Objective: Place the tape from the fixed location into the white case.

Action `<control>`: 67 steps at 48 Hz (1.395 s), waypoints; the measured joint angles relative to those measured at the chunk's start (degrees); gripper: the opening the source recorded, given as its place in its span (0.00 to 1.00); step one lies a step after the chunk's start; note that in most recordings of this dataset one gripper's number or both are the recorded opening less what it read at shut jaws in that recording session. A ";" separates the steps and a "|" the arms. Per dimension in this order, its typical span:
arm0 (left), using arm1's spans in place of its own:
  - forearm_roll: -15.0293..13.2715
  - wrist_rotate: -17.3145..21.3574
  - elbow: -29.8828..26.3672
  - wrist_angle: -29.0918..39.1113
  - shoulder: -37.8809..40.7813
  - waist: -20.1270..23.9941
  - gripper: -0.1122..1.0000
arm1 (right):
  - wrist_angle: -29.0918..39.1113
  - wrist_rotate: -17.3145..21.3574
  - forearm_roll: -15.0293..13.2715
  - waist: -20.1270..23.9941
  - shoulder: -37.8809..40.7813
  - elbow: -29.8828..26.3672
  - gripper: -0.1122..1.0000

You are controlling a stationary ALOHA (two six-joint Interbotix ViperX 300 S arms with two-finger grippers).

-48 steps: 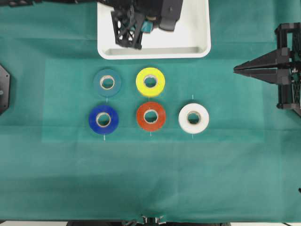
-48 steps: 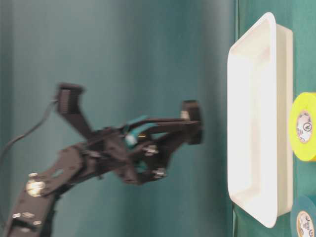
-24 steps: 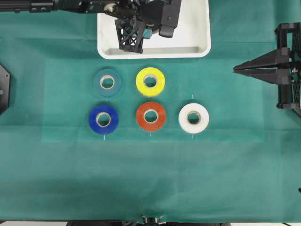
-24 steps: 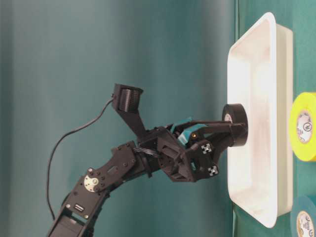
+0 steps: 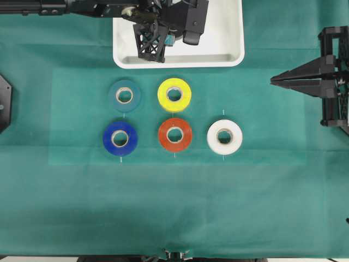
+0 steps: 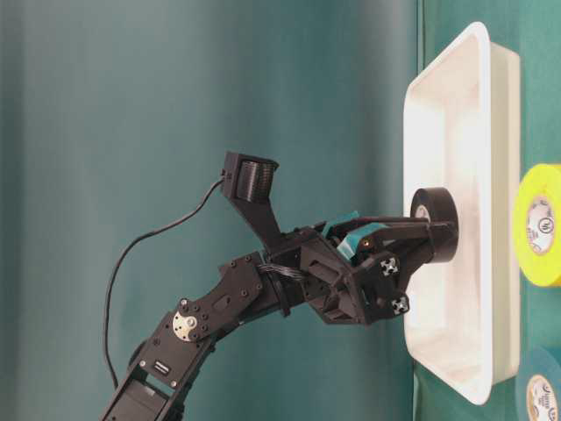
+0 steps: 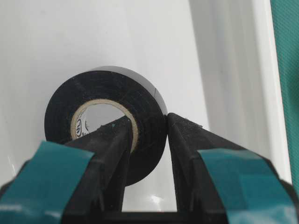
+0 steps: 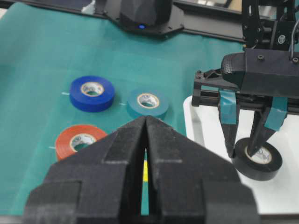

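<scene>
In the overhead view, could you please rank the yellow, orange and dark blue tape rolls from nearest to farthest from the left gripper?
From the left gripper, over the white case:
1. The yellow roll, just below the case's near rim.
2. The orange roll, directly below the yellow one in the second row.
3. The dark blue roll, second row, leftmost; close to the orange one, slightly farther.

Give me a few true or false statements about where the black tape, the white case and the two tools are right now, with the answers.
1. The left tool grips the black tape with one finger through its core. True.
2. The black tape is over the green cloth, outside the white case. False: it is inside the case.
3. The right tool is shut and holds nothing. True.
4. The white roll lies in the case. False: it lies on the cloth beside the orange roll.
5. Five rolls lie on the cloth in front of the case. True.
</scene>
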 measured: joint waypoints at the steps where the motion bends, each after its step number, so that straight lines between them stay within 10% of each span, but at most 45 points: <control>1: 0.00 0.00 0.00 0.00 0.00 0.00 0.31 | -0.09 0.09 0.00 0.00 0.00 0.00 0.10; 10: 0.00 0.00 0.00 0.00 0.00 0.09 0.32 | 0.00 0.09 0.00 0.00 -0.09 0.00 0.10; 23: 0.00 0.26 -0.09 -0.26 0.00 0.09 0.94 | 0.00 0.09 0.00 0.00 0.00 0.00 0.10; 67: 0.00 0.00 -1.93 9.93 -8.00 -0.62 0.86 | 0.00 0.09 0.00 0.00 0.00 0.00 0.10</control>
